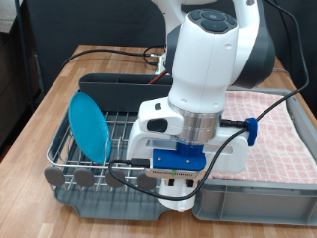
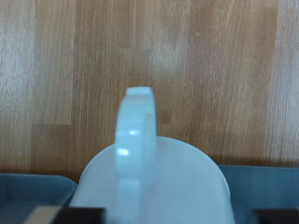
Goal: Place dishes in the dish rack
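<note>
The white mug (image 2: 149, 173) is seen close under the gripper (image 1: 178, 188), low over the dish rack (image 1: 69, 164); whether it is gripped cannot be told. The blue plate (image 1: 89, 124) stands racked at left. The mug is judged stiff, smooth, breakable, best taken by its rim

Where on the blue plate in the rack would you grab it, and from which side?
Take the blue plate by its top rim, coming down from above. It stands on edge in the dish rack wires, leaning slightly, so only its upper edge is free; the fingers would probably straddle its thin rim there. The gripper sits low beside it.
</note>
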Robot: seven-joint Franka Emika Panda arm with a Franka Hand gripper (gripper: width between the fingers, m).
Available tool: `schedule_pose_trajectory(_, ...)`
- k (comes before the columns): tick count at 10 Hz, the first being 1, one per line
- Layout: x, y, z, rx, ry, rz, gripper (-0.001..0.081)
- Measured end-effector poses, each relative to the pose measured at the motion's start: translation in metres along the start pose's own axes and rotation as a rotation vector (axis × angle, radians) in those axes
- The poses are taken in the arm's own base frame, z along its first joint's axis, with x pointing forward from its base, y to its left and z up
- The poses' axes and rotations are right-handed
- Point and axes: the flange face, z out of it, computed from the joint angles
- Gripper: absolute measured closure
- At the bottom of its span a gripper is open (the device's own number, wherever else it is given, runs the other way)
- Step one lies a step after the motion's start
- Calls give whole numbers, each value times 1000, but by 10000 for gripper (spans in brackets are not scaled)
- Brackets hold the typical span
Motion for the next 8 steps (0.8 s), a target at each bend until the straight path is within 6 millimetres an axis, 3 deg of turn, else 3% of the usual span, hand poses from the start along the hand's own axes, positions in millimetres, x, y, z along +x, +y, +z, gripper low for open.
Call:
schedule_pose_trajectory(1,1,1,2,-1,-14,-3,488)
schedule_pose_trajectory(2,2,1,2,-3,-37,-8,294)
schedule_pose_trajectory(3,3,0,0,-9,-66,-16,294)
schedule_pose_trajectory(4,5,-1,-4,-13,-91,-25,104)
schedule_pose_trajectory(5,7,-3,-10,-17,-110,-33,104)
schedule_pose_trajectory(6,9,-5,-17,-23,-122,-38,29)
schedule_pose_trajectory(8,13,-7,-31,-41,-148,-43,9)
